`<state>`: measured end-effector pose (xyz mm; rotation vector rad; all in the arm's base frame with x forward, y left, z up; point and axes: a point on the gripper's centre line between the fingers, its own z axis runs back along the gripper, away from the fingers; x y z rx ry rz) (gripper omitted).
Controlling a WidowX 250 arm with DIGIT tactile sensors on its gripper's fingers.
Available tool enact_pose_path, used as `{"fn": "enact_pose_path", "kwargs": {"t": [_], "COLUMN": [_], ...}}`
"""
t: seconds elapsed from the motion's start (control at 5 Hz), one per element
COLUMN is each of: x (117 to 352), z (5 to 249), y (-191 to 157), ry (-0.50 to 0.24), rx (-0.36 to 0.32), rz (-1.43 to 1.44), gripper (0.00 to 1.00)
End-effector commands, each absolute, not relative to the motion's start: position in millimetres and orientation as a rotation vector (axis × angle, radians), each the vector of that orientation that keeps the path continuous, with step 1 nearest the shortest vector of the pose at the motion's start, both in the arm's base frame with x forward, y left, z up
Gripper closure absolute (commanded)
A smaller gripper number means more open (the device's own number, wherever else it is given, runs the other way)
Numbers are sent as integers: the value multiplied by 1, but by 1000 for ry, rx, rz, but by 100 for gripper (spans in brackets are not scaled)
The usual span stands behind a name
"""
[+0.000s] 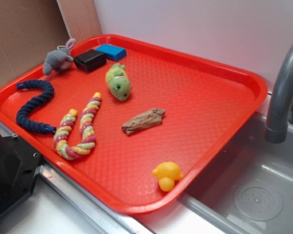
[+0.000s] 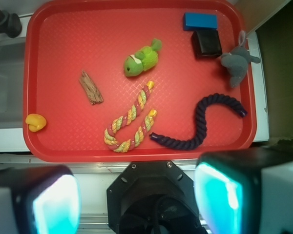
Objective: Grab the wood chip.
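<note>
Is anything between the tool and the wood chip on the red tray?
Nothing visible blocks it. The rough brown wood chip lies alone on bare red plastic tray. In the wrist view the open tool is high above the near edge; the striped multicoloured rope lies right of the chip, apart from it.

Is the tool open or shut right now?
Open: in the wrist view the tool shows its two fingers far apart, holding nothing, well above the tray.
</note>
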<state>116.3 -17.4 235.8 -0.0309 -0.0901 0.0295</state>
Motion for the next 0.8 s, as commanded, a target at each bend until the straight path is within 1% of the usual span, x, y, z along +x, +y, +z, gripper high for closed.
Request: {"fn": "enact_pose_path", "kwargs": {"t": [0.0,0.2,0.4,0.6], "x": [116,158,188,206], "z": [236,189,156,122], "y": [-17,-53,-89,-99], "ry": [-90,-126,-191,-200], "rx": [-31,-54,-41,-95], "rz": [30,-161,-256,-258], "gripper": [0,0,0,0]}}
